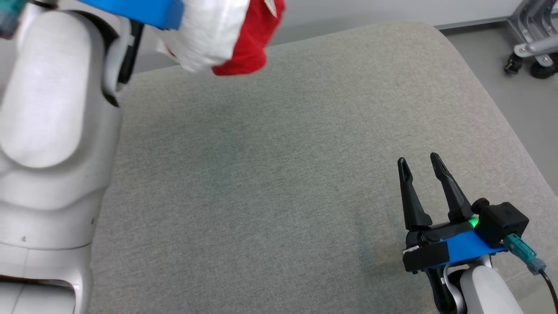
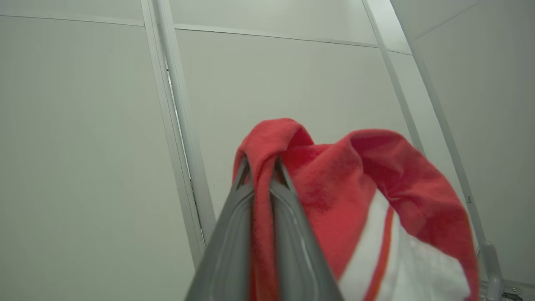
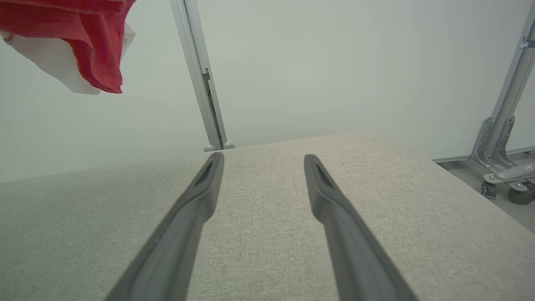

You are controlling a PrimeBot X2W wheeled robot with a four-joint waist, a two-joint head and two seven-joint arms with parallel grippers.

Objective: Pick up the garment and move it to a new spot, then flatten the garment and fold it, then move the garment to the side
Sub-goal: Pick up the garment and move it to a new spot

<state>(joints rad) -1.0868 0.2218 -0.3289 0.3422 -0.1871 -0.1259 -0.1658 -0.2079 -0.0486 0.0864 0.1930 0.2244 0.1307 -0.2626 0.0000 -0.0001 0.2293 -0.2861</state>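
Observation:
The garment (image 1: 231,35) is red and white cloth, hanging in the air above the far left of the grey cushioned surface (image 1: 270,174). In the left wrist view my left gripper (image 2: 261,167) is shut on a red fold of the garment (image 2: 334,184), with the rest draping to the right. The right wrist view shows the garment (image 3: 75,46) dangling at its upper left. My right gripper (image 1: 420,162) hovers low over the near right of the surface, open and empty, its fingers (image 3: 209,184) spread wide over bare fabric.
My pale left arm (image 1: 48,131) rises along the left side of the head view. A metal frame with castors (image 1: 534,48) stands on the floor at the far right. Pale wall panels with a vertical post (image 3: 200,75) lie behind the surface.

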